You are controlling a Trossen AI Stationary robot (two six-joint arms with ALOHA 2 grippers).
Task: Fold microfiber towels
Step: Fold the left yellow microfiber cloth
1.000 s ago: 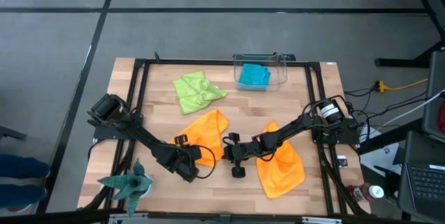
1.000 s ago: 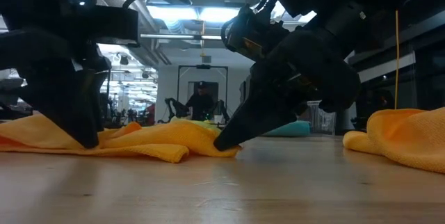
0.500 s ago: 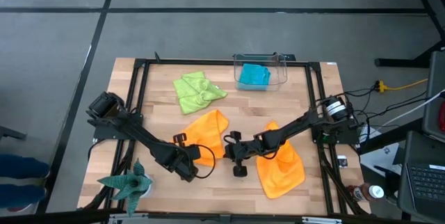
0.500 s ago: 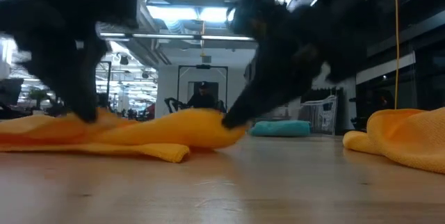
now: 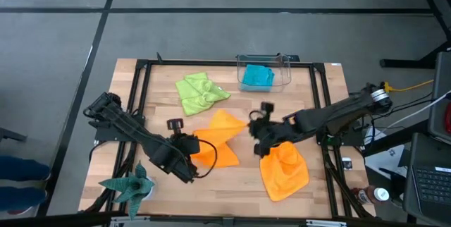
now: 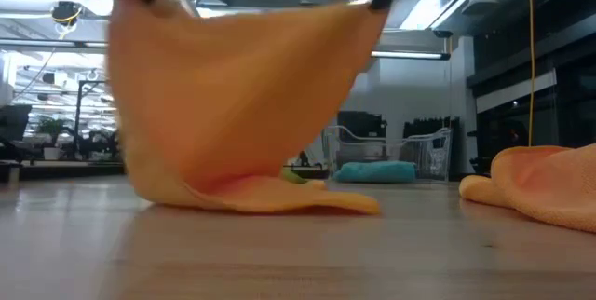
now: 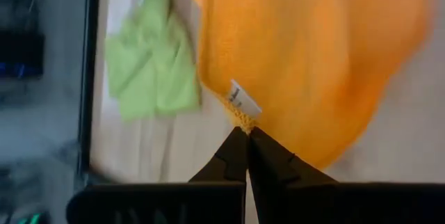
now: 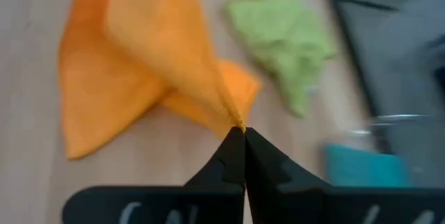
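Orange square microfiber towel point(image 5: 215, 141), table centre: soft, light, drapes limp; best held by corners. Left gripper point(image 7: 244, 135) pinches 1 tagged corner, right gripper point(image 8: 239, 131) pinches another; both lift it, lower edge trailing on the wooden table point(image 5: 232, 185).

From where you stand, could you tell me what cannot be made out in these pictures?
- Low view: both tools are cut off by the top edge; the lifted orange towel is blurred.
- Low view: the lime green towel is almost wholly hidden behind that orange towel.
- High view: the teal towel sits in a clear bin; its folds are too small to read.
- Right wrist view: the bin is blurred and cut by the edge.
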